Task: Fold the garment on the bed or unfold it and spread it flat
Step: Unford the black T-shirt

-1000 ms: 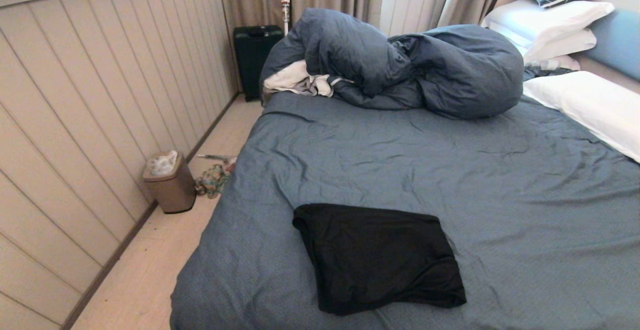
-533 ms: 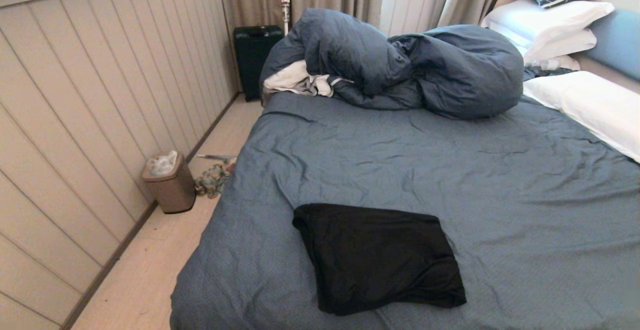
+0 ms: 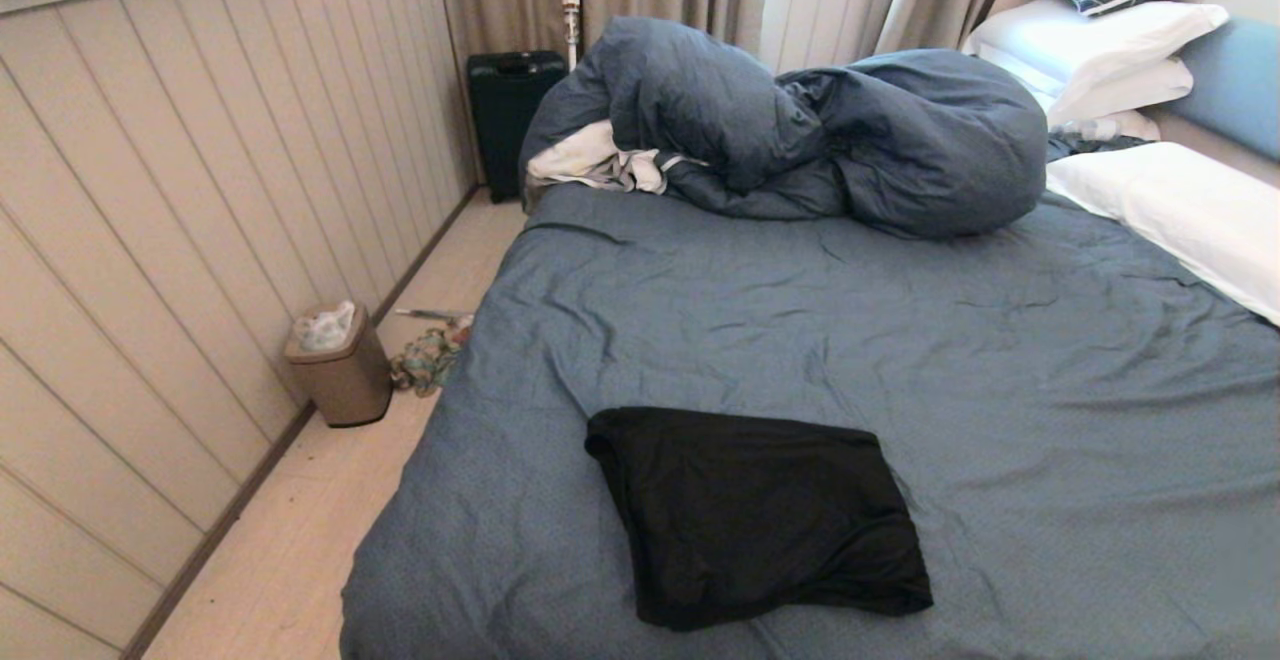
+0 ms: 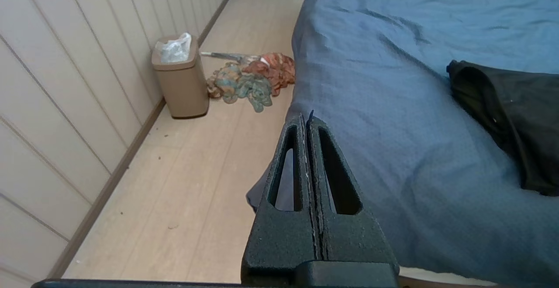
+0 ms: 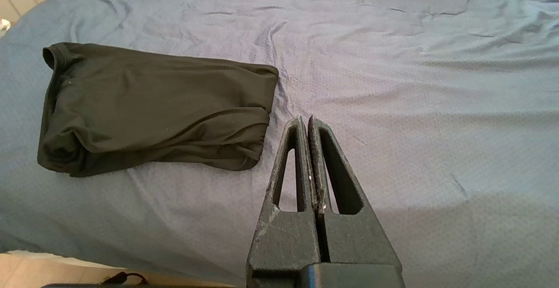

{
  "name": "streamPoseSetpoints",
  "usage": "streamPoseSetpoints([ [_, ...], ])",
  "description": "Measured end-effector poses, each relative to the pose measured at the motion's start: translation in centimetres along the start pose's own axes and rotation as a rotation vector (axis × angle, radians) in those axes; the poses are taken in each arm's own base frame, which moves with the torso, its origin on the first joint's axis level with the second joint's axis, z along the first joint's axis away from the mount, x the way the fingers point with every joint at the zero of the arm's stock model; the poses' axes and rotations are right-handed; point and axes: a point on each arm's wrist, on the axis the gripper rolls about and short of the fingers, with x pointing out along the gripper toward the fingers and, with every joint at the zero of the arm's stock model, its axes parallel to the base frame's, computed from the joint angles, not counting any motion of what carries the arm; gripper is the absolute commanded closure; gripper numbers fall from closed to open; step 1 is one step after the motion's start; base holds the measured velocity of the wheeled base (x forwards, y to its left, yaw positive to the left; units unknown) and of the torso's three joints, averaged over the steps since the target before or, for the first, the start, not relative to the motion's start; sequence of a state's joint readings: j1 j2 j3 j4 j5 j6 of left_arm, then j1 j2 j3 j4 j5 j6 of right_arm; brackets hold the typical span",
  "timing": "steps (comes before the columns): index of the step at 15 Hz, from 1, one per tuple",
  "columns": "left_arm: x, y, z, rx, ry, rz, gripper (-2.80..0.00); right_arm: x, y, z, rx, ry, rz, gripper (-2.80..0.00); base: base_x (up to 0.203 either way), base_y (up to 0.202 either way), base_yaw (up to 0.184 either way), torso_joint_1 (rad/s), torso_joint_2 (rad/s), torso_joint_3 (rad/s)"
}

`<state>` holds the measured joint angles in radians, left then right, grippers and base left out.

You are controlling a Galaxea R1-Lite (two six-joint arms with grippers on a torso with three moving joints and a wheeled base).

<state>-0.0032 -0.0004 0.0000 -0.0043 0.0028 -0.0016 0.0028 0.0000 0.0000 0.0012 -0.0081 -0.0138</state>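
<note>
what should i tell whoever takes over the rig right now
Left gripper: shut, empty, off the bed's near left corner.
Right gripper: shut, empty, above the sheet beside the garment.
Garment: black, folded into a rough rectangle, near the bed's front edge, untouched.
Duvet is bunched at the far side.
Done: garment lies folded.
Left: unfold and spread it flat, if wanted.

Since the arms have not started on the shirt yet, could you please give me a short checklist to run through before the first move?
1. Garment in view, lying on the bed: ok.
2. Garment already folded into a compact bundle, so unfolding looks like the likely job: ok.
3. Left hand shut and empty, near the bed's edge: ok.
4. Right hand shut, above the sheet beside the garment; needs opening before a grasp: not ok.
5. Duvet apart from the garment: ok.
6. Print side up: cannot tell.
</note>
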Motion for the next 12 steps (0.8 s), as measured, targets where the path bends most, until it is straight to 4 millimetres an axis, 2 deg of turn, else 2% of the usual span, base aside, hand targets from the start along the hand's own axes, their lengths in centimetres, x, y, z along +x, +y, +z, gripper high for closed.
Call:
streamPoseSetpoints([
  [5, 0.00, 0.00, -0.01, -0.003, 0.001, 0.000, 0.00, 0.00, 0.00, 0.00, 0.002, 0.000, 0.000, 0.00, 0.000, 0.000, 0.000, -0.053, 0.13, 0.072],
  [12, 0.00, 0.00, 0.00, -0.002, 0.000, 0.001, 0.00, 0.00, 0.00, 0.01, 0.003, -0.001, 0.000, 0.00, 0.000, 0.000, 0.000, -0.004, 0.01, 0.008],
])
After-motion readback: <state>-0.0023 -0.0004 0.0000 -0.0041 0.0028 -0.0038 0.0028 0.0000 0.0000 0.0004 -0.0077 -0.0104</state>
